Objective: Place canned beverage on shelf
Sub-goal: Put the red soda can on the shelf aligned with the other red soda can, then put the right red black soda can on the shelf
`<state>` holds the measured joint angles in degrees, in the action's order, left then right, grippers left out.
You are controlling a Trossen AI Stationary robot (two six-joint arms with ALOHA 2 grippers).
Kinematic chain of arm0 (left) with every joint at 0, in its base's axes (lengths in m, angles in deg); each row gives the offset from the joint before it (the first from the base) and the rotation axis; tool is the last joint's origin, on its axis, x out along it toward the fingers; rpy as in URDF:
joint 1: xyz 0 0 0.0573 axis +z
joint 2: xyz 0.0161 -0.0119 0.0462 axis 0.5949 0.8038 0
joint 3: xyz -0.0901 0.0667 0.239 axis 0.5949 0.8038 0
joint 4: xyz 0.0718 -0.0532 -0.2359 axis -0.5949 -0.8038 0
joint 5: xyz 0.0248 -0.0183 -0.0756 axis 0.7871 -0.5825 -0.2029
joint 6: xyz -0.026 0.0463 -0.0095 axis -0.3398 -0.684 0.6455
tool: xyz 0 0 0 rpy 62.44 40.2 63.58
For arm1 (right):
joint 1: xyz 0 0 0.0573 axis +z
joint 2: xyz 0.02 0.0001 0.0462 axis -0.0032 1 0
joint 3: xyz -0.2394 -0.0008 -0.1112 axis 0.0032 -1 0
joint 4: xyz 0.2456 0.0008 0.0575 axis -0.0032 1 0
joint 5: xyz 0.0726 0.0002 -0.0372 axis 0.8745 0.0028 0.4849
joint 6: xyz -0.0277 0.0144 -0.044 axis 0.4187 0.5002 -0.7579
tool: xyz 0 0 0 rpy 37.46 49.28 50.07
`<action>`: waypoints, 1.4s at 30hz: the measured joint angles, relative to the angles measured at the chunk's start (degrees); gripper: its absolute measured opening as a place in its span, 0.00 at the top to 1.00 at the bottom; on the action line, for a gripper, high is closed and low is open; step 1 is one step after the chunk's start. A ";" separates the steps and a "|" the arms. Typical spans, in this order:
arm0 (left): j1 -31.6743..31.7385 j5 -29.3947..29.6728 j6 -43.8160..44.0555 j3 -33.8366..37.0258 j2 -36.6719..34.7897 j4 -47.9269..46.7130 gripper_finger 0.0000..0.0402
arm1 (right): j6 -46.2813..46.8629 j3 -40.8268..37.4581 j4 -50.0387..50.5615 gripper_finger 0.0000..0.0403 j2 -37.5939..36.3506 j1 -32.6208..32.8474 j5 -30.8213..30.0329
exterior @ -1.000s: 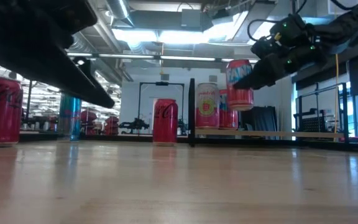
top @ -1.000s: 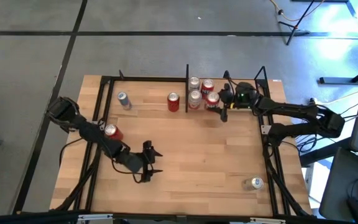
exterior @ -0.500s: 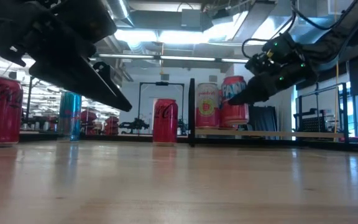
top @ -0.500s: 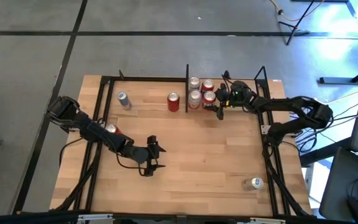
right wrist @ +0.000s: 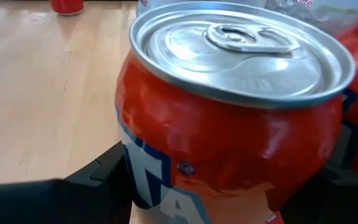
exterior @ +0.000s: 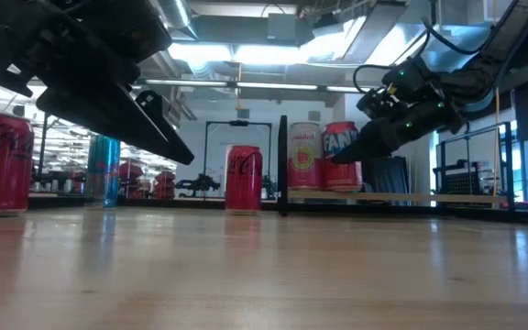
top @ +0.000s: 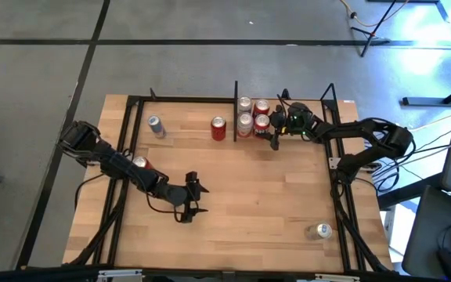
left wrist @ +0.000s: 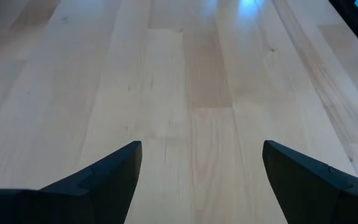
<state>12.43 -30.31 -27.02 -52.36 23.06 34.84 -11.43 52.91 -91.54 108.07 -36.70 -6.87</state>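
Orange-red aluminium Fanta can (right wrist: 232,118) pinched in my right claw (top: 275,131), standing in shallow wood-floored shelf bay (top: 304,145) at far edge of light wood bench (top: 249,188), just right of thin black divider plate (top: 235,110). Three more cans beside it, apparently touching. My left claw (top: 193,197) spread wide, empty, low over bench mid-left.

Place: a robotics lab or workshop.
Floor: grey concrete (top: 171,63) is surrounding the counter (top: 233,196).
Ceiling: exposed ducts and strip lights (exterior: 246,50) are showing at 12 o'clock.
Equipment: stands (top: 437,94) are standing at 3 o'clock.
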 joint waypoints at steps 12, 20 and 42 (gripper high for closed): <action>0.00 -1.42 0.09 0.00 0.00 0.04 0.21 | -0.76 0.00 -0.67 0.27 0.07 0.11 -1.84; 0.00 -1.66 0.11 0.00 0.02 0.04 0.21 | 0.04 0.67 -1.94 0.03 -1.19 0.11 -3.53; 0.07 2.21 -0.04 -0.07 0.04 3.28 0.21 | 5.03 14.18 33.00 0.07 -19.09 2.51 -5.23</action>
<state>12.49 -28.10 -27.07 -52.43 23.10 38.11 -6.40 67.08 -58.54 88.97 -34.19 -12.10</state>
